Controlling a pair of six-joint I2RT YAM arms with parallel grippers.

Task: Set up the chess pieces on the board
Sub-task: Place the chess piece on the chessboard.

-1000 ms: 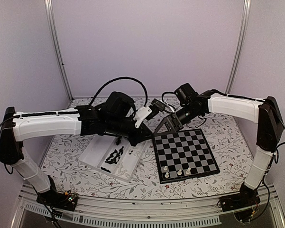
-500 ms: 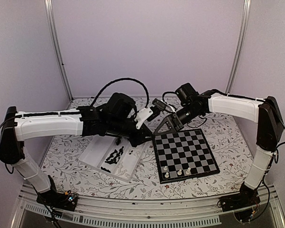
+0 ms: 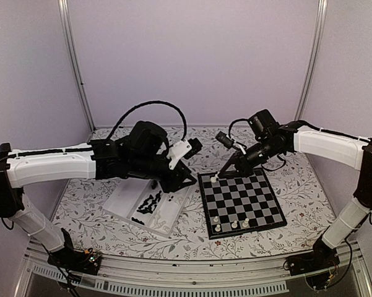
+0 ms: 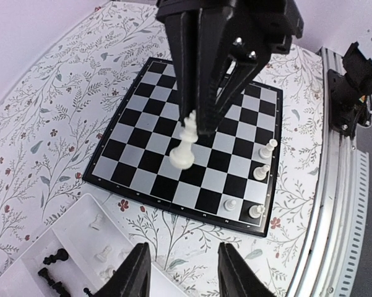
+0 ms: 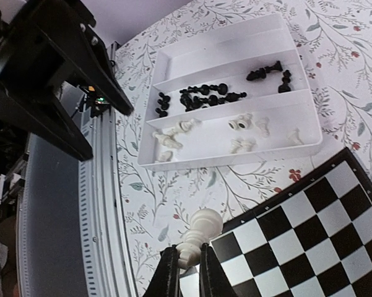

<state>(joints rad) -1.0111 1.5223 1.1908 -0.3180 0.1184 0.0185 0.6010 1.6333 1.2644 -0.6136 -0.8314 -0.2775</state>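
Note:
The board (image 3: 247, 192) lies right of centre, with several white chess pieces (image 3: 234, 223) along its near edge. My right gripper (image 3: 218, 176) is shut on a white chess piece (image 3: 214, 178) and holds it well above the board. The right wrist view shows that piece (image 5: 200, 234) head-up between the fingers, over the board's corner (image 5: 309, 229). The left wrist view shows the same piece (image 4: 184, 148) hanging over the board (image 4: 148, 142). My left gripper (image 3: 184, 179) is open and empty, above the gap between tray and board, and its jaws (image 4: 182, 272) stand partly apart.
A white plastic tray (image 3: 127, 201) lies left of the board. It holds black pieces (image 5: 204, 96) in its middle compartment and white pieces (image 5: 241, 133) in the one nearest the board. The metal rail (image 4: 340, 185) runs along the table's near edge.
The right arm has swung right, away from the left gripper, and its gripper now hangs over the board with the white piece. The left arm has shifted slightly left.

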